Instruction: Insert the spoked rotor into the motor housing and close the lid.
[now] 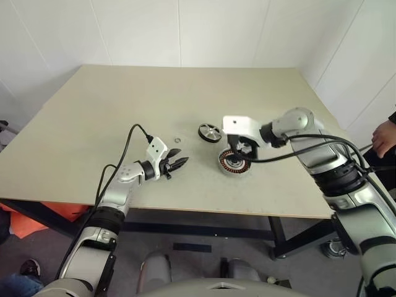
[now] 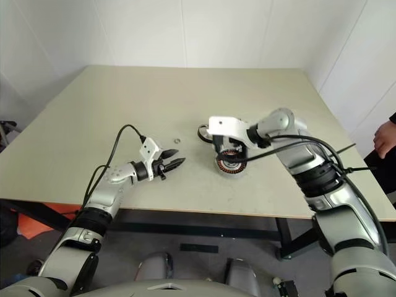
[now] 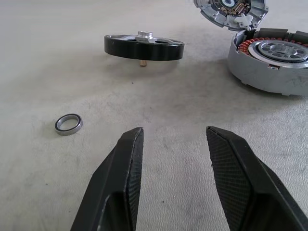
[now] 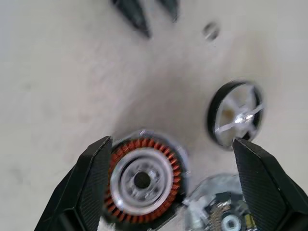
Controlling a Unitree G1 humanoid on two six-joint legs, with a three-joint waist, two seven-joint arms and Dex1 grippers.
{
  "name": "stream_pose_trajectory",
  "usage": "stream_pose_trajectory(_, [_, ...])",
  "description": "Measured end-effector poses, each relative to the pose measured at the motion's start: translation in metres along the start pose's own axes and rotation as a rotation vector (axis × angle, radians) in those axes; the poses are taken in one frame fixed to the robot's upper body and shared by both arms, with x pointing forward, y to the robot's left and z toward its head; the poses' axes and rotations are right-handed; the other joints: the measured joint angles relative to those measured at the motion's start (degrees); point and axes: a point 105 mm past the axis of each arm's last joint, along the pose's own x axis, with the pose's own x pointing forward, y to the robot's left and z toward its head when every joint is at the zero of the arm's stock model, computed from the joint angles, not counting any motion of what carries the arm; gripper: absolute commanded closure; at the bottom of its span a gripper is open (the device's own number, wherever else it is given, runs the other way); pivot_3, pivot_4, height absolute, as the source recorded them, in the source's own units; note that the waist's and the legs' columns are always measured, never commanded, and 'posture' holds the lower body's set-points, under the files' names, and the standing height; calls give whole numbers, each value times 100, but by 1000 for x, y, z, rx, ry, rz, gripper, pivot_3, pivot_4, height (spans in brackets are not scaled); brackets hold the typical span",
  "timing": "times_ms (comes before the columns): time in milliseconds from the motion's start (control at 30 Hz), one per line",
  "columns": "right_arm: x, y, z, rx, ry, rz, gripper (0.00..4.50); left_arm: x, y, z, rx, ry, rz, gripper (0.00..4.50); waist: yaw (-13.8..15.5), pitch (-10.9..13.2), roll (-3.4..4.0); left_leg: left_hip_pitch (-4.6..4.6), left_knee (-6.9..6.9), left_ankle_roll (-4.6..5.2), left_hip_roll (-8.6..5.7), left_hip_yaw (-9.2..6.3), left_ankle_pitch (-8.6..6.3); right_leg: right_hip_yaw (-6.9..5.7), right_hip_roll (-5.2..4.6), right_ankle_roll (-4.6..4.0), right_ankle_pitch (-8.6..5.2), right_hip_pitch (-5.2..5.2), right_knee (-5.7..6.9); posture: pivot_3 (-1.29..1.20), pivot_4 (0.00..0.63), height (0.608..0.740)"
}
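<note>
The motor housing (image 1: 234, 163), a round disc with copper windings around a silvery hub, lies on the table right of centre. My right gripper (image 4: 172, 143) hovers just above it, open wide, with nothing between its fingers. The spoked rotor (image 1: 210, 132), a small dark wheel with a silvery hub, lies just behind and left of the housing. A grey round cap, apparently the lid (image 3: 231, 12), leans tilted against the housing's far side with its inside showing. My left gripper (image 3: 175, 131) rests low over the table to the left, open and empty, pointing towards the parts.
A small metal ring (image 1: 177, 141) lies on the table (image 1: 124, 105) between my left gripper and the rotor. A person's hand (image 1: 385, 137) shows at the right edge, beyond the table.
</note>
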Motion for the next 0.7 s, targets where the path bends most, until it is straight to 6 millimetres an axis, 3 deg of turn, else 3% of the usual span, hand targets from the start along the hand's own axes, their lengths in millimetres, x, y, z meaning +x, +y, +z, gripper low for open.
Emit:
stream_pose_trajectory(100, [6,-16,28,92,-169,-121,24,1,1,3,4,-5,1,2357,7,0,-1,2,-1,-3,-3,0,2,1,-1,0,0,5,-2,0,0,740])
stream_pose_trajectory(200, [12,-24,36,255,-256,-189,24,1,3,6,11,-8,2,2357,31,-1,-1,-1,-2,-3,-7,-1,2,-1,-3,0,0,7,-7,0,0,740])
stream_pose_trajectory(300, [19,-26,27,375,-260,-273,24,1,6,7,15,-6,5,2357,49,-1,-2,-2,-6,-8,-9,-1,4,-1,-4,0,0,7,-10,0,0,740])
stream_pose_trajectory(500, [35,-12,-2,489,-200,-339,24,3,19,13,15,-3,50,2357,39,-1,-1,1,-21,-28,-8,-3,16,-2,-2,2,0,1,-8,0,0,740])
stream_pose_trajectory(700, [35,-9,8,492,-243,-343,24,8,46,18,21,5,212,2357,19,-1,-1,2,-23,-53,-9,-4,31,-1,-2,4,1,2,-9,0,0,740])
